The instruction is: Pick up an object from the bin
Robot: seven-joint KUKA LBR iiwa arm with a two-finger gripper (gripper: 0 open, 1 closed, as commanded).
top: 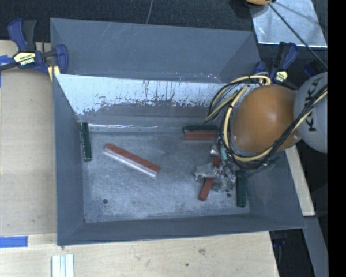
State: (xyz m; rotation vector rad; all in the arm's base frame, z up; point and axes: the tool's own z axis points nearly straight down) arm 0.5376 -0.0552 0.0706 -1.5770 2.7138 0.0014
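Your gripper (214, 175) sits low in the grey metal bin (161, 51), over the upper end of a short red-brown stick (205, 190). You cannot tell how wide it stands. A dark green stick (240, 196) lies just beside it, on the view's right.

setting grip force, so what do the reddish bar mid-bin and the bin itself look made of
Reddish bar: looks like matte wood or plastic. It has a brick-red top face and a pale edge along one long side, and the look leaves open which material it is.
Bin: grey sheet metal with a dull finish. The floor looks scuffed, and the back wall carries a bright whitish, scratched-looking band.
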